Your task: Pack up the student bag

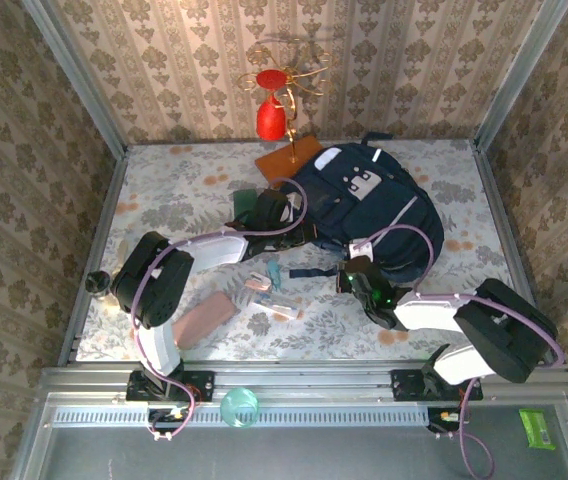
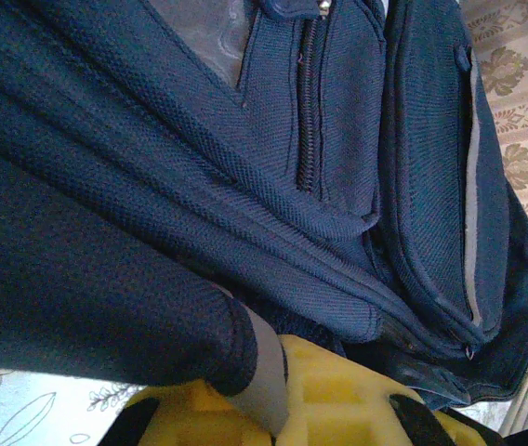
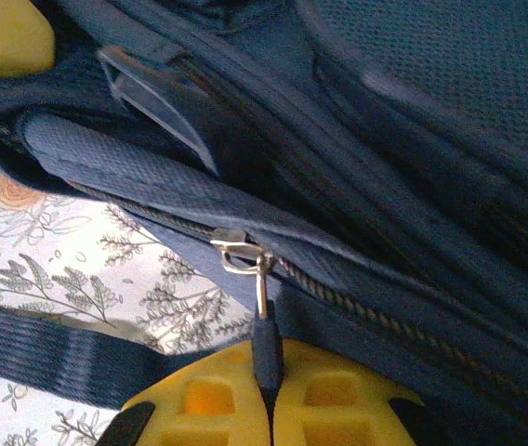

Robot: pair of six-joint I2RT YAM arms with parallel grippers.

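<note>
Student bag point(image 1: 364, 215): matt woven cloth.

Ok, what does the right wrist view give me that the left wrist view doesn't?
Right wrist: the right pincer shut on the zip pull of the student bag, the slider just above it, and a webbing strap lying on the floral tablecloth.
Left wrist: the left pincer shut on a grey-trimmed fabric edge, plus a front pocket zip.
Both: navy bag fabric close up, with yellow pincer fingers at the bottom.
</note>
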